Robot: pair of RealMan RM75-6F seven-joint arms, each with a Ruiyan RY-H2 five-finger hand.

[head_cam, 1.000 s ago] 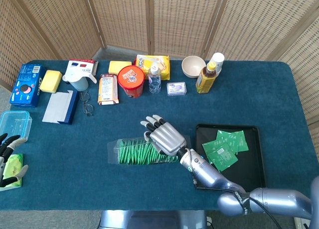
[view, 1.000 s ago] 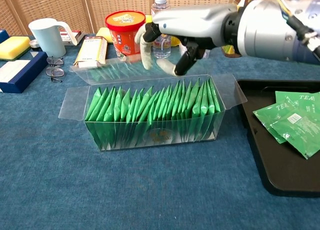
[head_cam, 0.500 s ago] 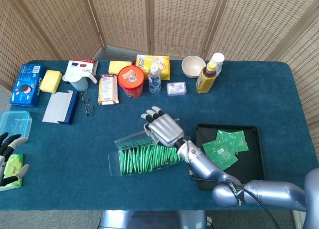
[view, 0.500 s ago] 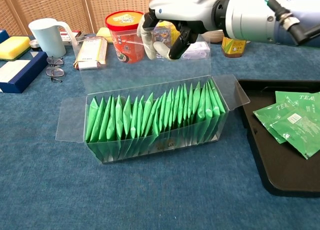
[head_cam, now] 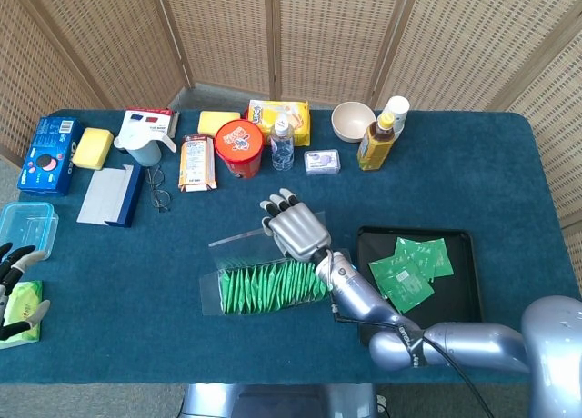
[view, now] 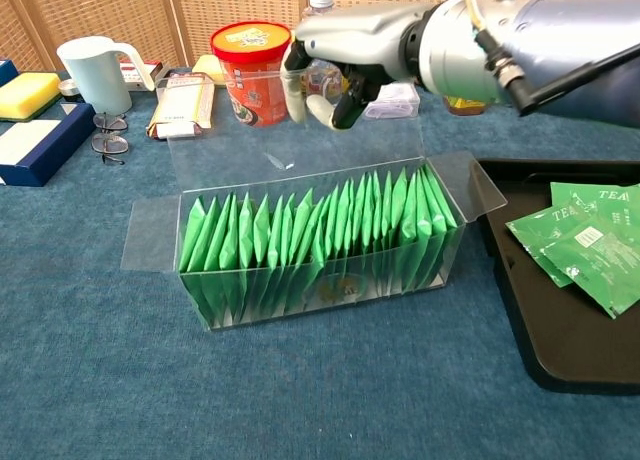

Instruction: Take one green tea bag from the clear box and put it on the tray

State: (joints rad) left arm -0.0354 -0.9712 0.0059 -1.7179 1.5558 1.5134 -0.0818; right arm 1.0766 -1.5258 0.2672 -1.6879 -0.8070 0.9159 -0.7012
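1. Near the front edge of the desk (head_cam: 509, 209), at the left corner: left robot hand (head_cam: 18, 295), dark fingers spread, beside a green packet; whether grasping anything cannot be told.
2. Mid-desk toward the front: clear box (view: 318, 248) (head_cam: 268, 284), filled with a row of upright green tea bags (view: 300, 235), end flaps splayed out, long lid standing up behind the row.
3. Just right of the box, apart from it: black tray (head_cam: 459, 304) (view: 560, 350), carrying several loose green tea bags (head_cam: 409, 268) lying flat and overlapping.
4. Above the box's back side: right robot hand (view: 325, 75) (head_cam: 293, 227), fingers curled down, thumb and a finger pinching the top edge of the raised clear lid; no tea bag in it.
5. Further back, a row along the far edge: white mug (view: 95, 72), glasses (view: 108, 142), flat snack box (view: 180, 102), red tub (view: 250, 55), water bottle (head_cam: 283, 144), yellow packet (head_cam: 277, 118), bowl (head_cam: 353, 121), tea bottle (head_cam: 376, 144).
6. Far left corner: blue box (head_cam: 50, 154), yellow sponge (head_cam: 93, 147), blue-and-white carton (head_cam: 111, 195).
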